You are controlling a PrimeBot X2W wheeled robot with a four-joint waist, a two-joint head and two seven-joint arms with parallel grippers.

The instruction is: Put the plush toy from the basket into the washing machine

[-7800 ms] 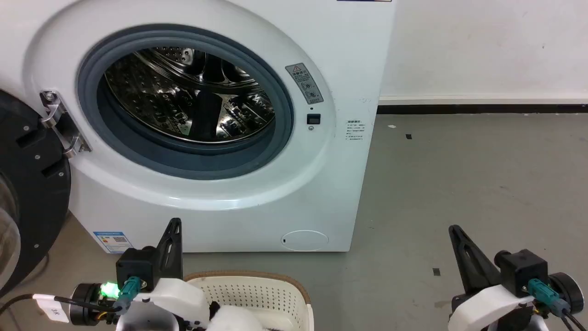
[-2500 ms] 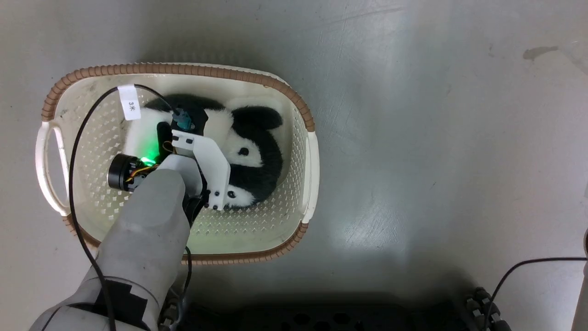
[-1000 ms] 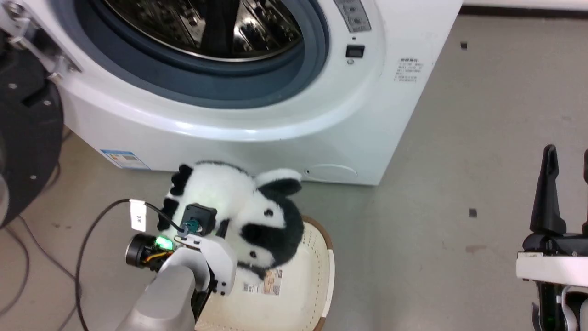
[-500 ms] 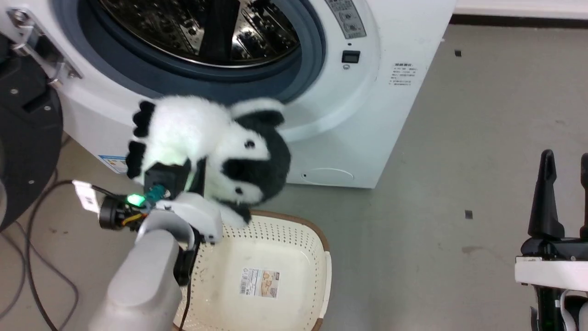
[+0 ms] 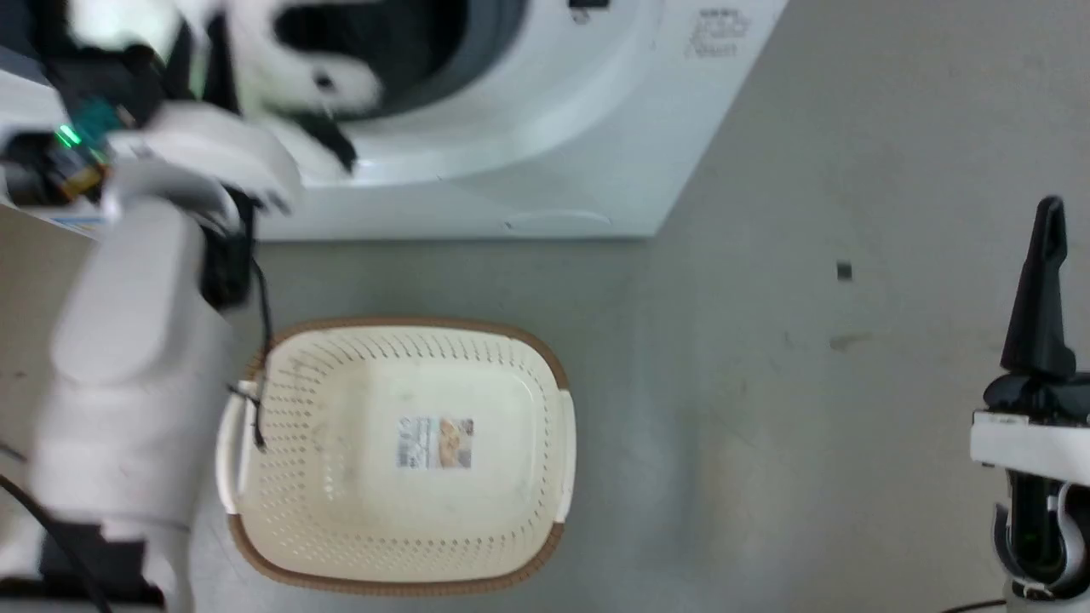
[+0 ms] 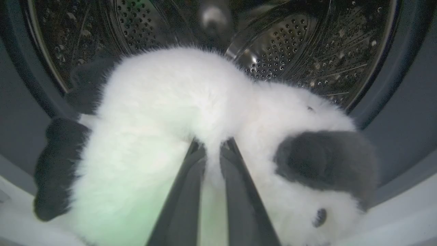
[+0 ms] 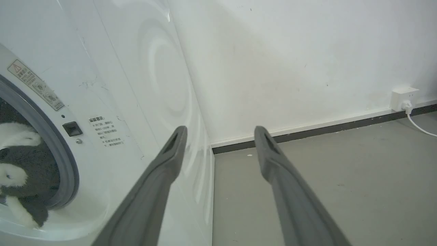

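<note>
The black-and-white panda plush toy (image 6: 191, 112) fills the porthole of the white washing machine (image 5: 545, 170), with the shiny perforated drum (image 6: 300, 51) right behind it. My left gripper (image 6: 213, 145) is shut on the toy's white fur. In the head view the plush toy (image 5: 289, 68) hangs at the grey gasket's lower rim, above my left forearm (image 5: 136, 340). The cream basket (image 5: 298, 477) with a brown rim sits on the floor with just its label inside. My right gripper (image 7: 220, 131) stands open at the right, pointing past the washing machine (image 7: 112, 85), where the plush toy (image 7: 20, 174) shows in the opening.
A grey floor (image 5: 809, 383) spreads to the right of the washer and basket. A white wall with a dark baseboard (image 7: 324, 128) and a socket with a plugged cable (image 7: 404, 99) lies behind. A black cable (image 5: 255, 358) hangs from my left arm over the basket's rim.
My left arm has moved the panda from in front of the washer into the porthole. The head camera has tilted down, so the basket now sits lower centre.
</note>
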